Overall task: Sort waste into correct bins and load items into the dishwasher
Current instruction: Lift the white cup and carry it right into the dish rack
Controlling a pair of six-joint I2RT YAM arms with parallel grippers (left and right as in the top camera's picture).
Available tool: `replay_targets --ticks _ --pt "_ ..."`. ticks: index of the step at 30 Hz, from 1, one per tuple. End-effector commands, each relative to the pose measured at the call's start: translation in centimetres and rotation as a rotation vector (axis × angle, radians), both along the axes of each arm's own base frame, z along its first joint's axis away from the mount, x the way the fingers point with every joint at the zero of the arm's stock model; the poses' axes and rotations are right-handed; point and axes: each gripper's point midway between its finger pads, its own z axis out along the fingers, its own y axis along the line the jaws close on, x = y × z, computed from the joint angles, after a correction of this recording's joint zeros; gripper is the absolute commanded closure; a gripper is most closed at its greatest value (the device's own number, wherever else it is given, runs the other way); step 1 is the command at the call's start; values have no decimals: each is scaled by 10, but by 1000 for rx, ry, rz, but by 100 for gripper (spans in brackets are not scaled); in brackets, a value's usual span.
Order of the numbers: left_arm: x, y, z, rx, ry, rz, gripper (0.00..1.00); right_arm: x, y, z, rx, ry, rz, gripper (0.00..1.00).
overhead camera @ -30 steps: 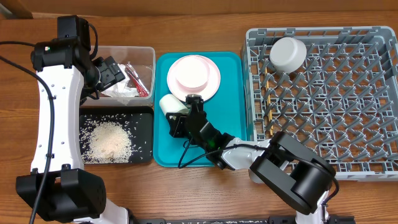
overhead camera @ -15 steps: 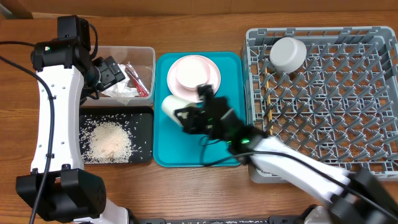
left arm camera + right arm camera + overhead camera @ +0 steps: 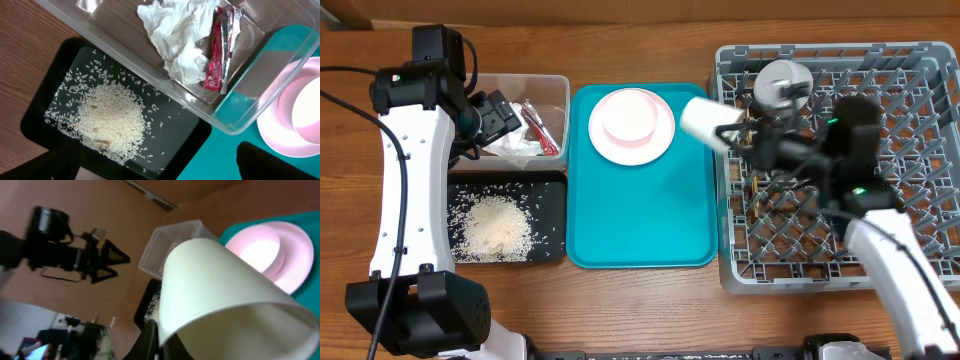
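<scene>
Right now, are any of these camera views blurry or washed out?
Overhead: the right arm and the white cup it holds are smeared by motion, while the rest is sharp. Left wrist: crisp down to single rice grains, though the pink bowl is washed out nearly white. Right wrist: soft throughout, with the cup looming close and the background blurred.

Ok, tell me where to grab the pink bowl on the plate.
Probably the rim of the pink bowl, from straight above, one finger inside, one outside: it seems to sit mouth-up on the pink plate, whose wider rim blocks a low side approach.
</scene>
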Motion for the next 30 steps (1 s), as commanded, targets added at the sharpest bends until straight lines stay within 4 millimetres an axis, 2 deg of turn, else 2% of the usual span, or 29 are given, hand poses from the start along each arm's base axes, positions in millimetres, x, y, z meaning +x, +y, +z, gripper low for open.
replay_targets --ticks 1,4,9,12,17,25,30 --pt "3 2 8 6 -25 3 0 -28 -13 10 146 -45 283 96" --pt "3 2 8 6 -25 3 0 -15 -34 -7 188 1 276 96" --pt "3 2 8 5 -25 3 0 9 -59 -49 228 120 203 96" --pt "3 2 8 6 -25 3 0 15 -68 -66 256 144 210 96" --pt "3 2 8 5 -25 3 0 19 -70 -89 282 195 212 96" --pt "3 2 8 6 -25 3 0 24 -70 -90 258 130 222 96" --pt "3 2 8 6 -25 3 0 35 -66 -98 210 123 166 96"
